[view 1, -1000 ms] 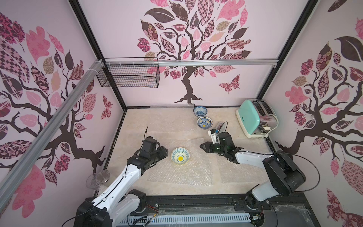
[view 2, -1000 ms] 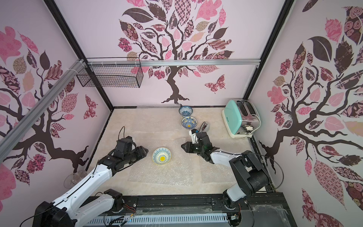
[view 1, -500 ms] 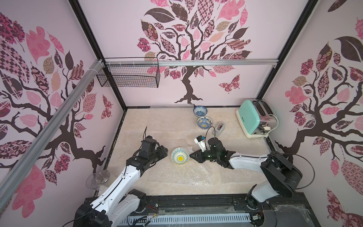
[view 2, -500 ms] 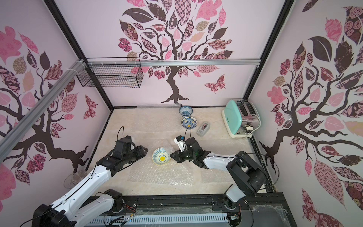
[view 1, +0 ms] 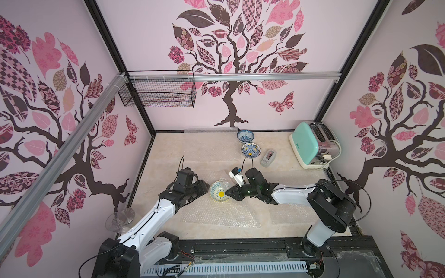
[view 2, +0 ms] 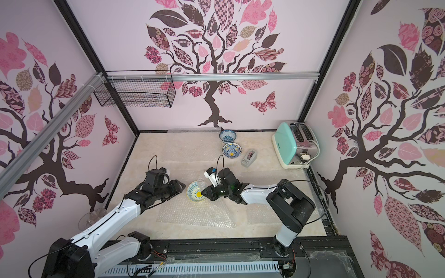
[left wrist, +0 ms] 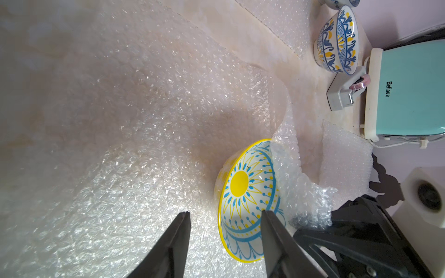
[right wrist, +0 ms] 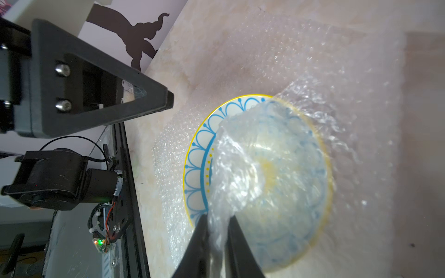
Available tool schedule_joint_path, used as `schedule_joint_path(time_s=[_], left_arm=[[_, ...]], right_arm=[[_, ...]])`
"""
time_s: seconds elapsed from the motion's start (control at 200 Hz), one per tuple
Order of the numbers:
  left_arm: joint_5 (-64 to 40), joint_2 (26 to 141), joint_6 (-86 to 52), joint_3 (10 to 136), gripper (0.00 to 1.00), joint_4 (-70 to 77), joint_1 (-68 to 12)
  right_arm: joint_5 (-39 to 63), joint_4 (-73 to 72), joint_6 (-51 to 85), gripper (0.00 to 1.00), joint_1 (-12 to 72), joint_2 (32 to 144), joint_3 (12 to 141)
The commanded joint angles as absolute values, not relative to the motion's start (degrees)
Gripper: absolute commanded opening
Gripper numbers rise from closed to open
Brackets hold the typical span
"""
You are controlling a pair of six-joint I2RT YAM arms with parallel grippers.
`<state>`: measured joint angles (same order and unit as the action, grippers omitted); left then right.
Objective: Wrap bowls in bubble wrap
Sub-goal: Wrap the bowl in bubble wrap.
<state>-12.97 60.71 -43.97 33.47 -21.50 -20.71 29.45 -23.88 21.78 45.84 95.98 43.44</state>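
One bubble wrap sheet [view 1: 218, 215] is spread nearest, with the tilted yellow-centred bowl [view 1: 218, 192] on it. A fold clenched by the right pincer [right wrist: 218, 217] should be drawn fully across the rim, the bowl steadied by the released left pincer [left wrist: 225, 213]. Behind, a blue-and-yellow bowl [view 1: 251, 149] and a blue-and-white bowl [view 1: 245, 136] stand unwrapped. The tilted bowl's underside is hidden.

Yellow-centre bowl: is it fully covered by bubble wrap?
No, in the left wrist view the bubble wrap drapes over only one side of the bowl, and its yellow centre is bare.
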Motion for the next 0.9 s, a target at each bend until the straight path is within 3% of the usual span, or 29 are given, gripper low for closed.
schedule_joint_path(time_s=[0.0, 0.22, 0.47, 0.64, 0.895], left_arm=[[-15.0, 61.1, -44.0, 32.4, 0.52, -18.8, -20.6], [-15.5, 61.2, -44.5, 31.4, 0.53, -17.6, -20.6], [-15.2, 60.0, -45.3, 31.8, 0.64, -16.9, -20.6], [-19.7, 65.1, -43.8, 34.3, 0.71, -14.7, -20.5], [-20.9, 71.5, -43.2, 34.4, 0.73, -13.3, -22.1]], right_arm=[[30.2, -20.8, 19.4, 0.16, 47.0, 97.2, 46.4], [27.4, -14.9, 15.1, 0.18, 49.5, 100.0, 49.7], [27.1, -14.2, 14.4, 0.21, 49.7, 101.7, 50.6], [27.7, -13.9, 14.3, 0.26, 49.8, 102.3, 50.9], [28.0, -13.8, 14.0, 0.32, 49.9, 102.0, 50.9]])
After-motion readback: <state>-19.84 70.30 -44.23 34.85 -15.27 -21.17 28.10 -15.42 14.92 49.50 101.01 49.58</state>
